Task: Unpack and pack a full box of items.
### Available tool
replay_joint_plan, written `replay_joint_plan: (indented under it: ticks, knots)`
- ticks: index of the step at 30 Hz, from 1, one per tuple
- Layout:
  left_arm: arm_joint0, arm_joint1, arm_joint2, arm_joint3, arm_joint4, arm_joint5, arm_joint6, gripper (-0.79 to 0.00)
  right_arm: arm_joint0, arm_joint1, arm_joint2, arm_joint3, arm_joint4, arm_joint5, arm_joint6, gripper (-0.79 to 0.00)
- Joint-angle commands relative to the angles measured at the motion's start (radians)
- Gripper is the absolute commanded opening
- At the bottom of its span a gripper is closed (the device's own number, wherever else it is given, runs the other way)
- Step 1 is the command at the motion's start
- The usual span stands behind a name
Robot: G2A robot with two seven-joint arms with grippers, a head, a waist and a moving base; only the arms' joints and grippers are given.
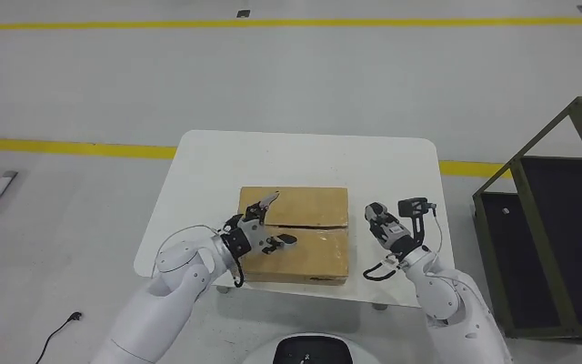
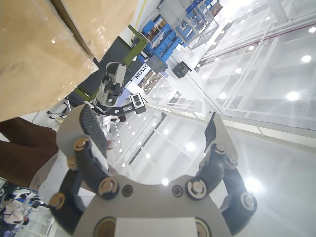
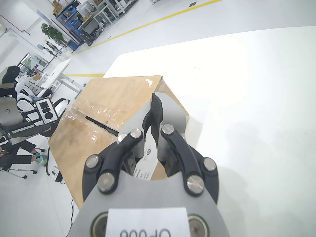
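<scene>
Both your grippers are at the taped brown cardboard box (image 1: 296, 232).
Your left gripper (image 1: 278, 218), spread wide, hovers over its left end; your right gripper (image 3: 156, 101), pinched closed, is beside its right end. The box sits mid white table (image 1: 391, 164), long axis side to side.

A flat, wide box (image 1: 305, 246) of brown cardboard lies level on the white surface (image 1: 309, 159), nearer the robot's edge than the far one, its long sides parallel to that edge. Its top is closed by two long flaps, the far flap (image 1: 305, 207) and the near flap (image 1: 314, 259), which meet along a seam (image 1: 318, 227) running from left to right across the middle. The flaps do not quite touch: a narrow dark slit (image 3: 100, 122) shows between them. Glossy, wrinkled clear tape (image 3: 103, 110) covers the cardboard beside the seam. A white printed label (image 3: 145, 157) sits on the box's right end wall.
</scene>
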Motion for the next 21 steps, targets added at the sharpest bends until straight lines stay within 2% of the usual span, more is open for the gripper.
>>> replay_joint_plan:
  ticks: [1, 8, 16, 20, 21]
  knots:
    - [-0.035, -0.012, 0.041, 0.002, 0.041, 0.020, 0.085, 0.000, 0.000, 0.001, 0.000, 0.004, 0.008, 0.007, 0.002, -0.785]
    - [-0.138, -0.059, 0.152, 0.090, 0.080, 0.076, 0.264, 0.000, -0.005, 0.004, 0.003, 0.017, 0.058, 0.000, -0.005, -0.785]
    - [-0.186, -0.098, 0.185, 0.166, 0.075, 0.040, 0.357, 0.000, -0.018, 0.010, 0.007, 0.008, 0.071, 0.005, -0.001, -0.785]
    - [-0.196, -0.107, 0.195, 0.174, 0.139, 0.020, 0.381, 0.000, -0.010, 0.012, 0.006, 0.010, 0.075, 0.009, 0.009, -0.785]
    - [-0.196, -0.109, 0.196, 0.175, 0.153, 0.010, 0.381, -0.151, -0.007, 0.013, 0.004, 0.010, 0.076, 0.010, 0.011, -0.785]
